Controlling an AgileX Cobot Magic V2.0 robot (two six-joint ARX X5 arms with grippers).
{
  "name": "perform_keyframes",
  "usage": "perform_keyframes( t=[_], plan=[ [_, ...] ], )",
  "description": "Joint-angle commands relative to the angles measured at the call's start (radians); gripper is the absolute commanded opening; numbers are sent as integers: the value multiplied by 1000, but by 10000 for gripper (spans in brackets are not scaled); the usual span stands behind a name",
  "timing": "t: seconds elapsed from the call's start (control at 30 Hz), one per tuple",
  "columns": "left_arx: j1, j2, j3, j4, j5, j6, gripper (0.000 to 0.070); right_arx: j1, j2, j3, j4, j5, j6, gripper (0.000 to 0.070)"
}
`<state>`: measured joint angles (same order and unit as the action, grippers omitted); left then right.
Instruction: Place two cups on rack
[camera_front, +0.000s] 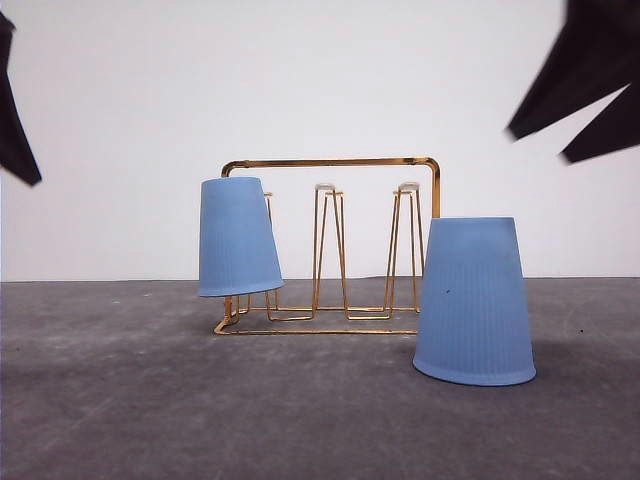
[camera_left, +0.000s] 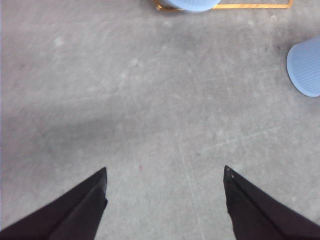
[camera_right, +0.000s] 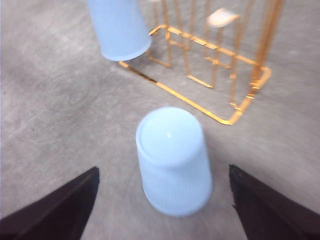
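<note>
One light blue ribbed cup (camera_front: 238, 237) hangs upside down and tilted on the left peg of the gold wire rack (camera_front: 330, 245). A second cup (camera_front: 472, 300) stands upside down on the table, in front of the rack's right end; in the right wrist view this cup (camera_right: 173, 159) sits between the spread dark fingers of my right gripper (camera_right: 162, 205), which is open and above it. The left gripper (camera_left: 165, 200) is open over bare table, nothing between its fingers; the hung cup's rim (camera_left: 189, 4) and rack base (camera_left: 250, 6) lie far ahead.
A grey table surface (camera_front: 150, 400) runs to a white back wall. The rack's middle peg (camera_front: 327, 190) and right peg (camera_front: 407, 188) with white tips are bare. Dark arm parts hang at the upper left corner (camera_front: 15, 120) and upper right corner (camera_front: 590, 80) of the front view.
</note>
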<state>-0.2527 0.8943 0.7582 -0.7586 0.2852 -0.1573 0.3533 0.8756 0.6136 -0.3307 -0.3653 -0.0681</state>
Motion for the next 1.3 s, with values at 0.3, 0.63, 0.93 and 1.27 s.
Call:
perform_keyframes(
  t=[0.3, 0.63, 0.93, 1.27],
  plan=[
    [-2, -13, 10, 23, 0, -39, 429, 37, 360, 7, 254, 44, 16, 594],
    [-2, -13, 10, 23, 0, -40, 429, 56, 508, 8, 299, 25, 40, 367],
    [-2, -13, 10, 26, 0, -39, 429, 57, 409, 133, 35, 35, 83, 298],
    [-2, -13, 10, 27, 0, -39, 428, 59, 398, 472, -323, 125, 74, 299]
  ],
)
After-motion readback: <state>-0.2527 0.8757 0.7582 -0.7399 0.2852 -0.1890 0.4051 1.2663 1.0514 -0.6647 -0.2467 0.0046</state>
